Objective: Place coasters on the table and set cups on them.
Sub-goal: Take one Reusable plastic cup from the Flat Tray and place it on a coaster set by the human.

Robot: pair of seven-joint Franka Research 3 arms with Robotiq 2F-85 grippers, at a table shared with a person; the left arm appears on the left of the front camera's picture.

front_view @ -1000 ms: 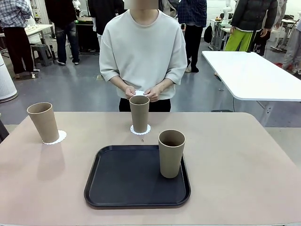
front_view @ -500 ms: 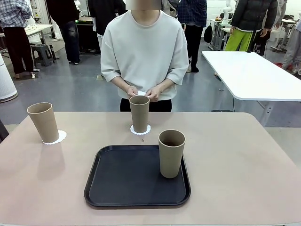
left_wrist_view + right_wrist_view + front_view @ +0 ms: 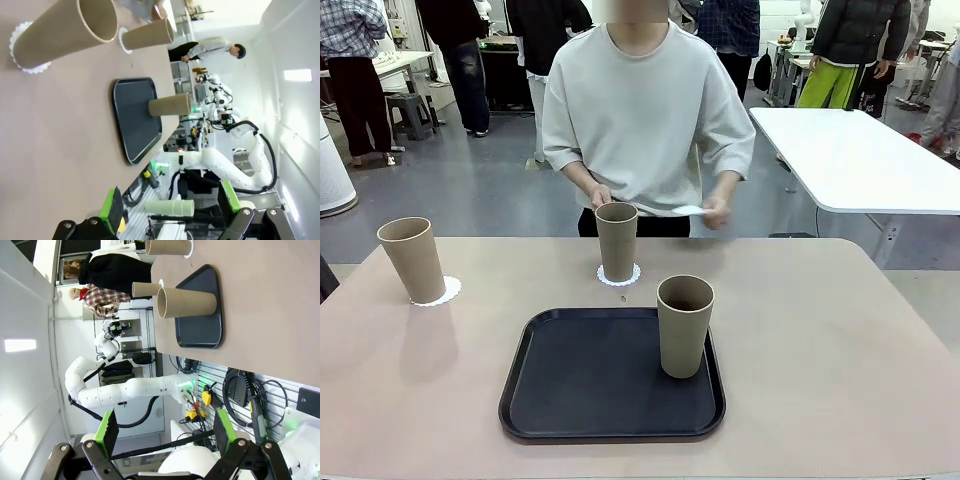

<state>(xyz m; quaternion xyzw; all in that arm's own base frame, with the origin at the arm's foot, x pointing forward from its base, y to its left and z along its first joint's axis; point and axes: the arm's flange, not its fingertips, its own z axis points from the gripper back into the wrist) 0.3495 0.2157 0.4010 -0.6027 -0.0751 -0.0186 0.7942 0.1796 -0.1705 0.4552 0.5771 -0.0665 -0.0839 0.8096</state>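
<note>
Left claw [image 3: 170, 205]: released, the jaws stand wide apart with nothing between the green pads; it is off the near side of the tabletop [image 3: 820, 350].
Right claw [image 3: 165, 432]: released and empty too, well apart from every cup.
Cup on the tray [image 3: 684, 325]: upright on the right part of the black tray [image 3: 590, 385], with no coaster under it; of the three it is nearest to the robot's side.
Handling of this cup: I judge it light, with a thin paper wall that goes oval under a hard squeeze. The matte surface should not be slippery. It is tall with a narrow base, so a push near the rim may tip it.
Where to hold: from the side, around the middle of the wall, with a gentle closing.
Middle cup [image 3: 616, 240]: upright on the middle coaster [image 3: 618, 277], near the far edge.
Left cup [image 3: 411, 259]: upright on the left coaster [image 3: 438, 293], at the left side.
Third coaster [image 3: 688, 210]: held flat in the person's hand [image 3: 717, 211], above the far edge, to the right of the middle cup.
Handling of coasters: white lacy paper, very thin and probably floppy; easy to crease.
Shapes: the cups are tan and tapered; the tray is a rounded square with a raised rim; the tabletop is smooth and beige-pink.
</note>
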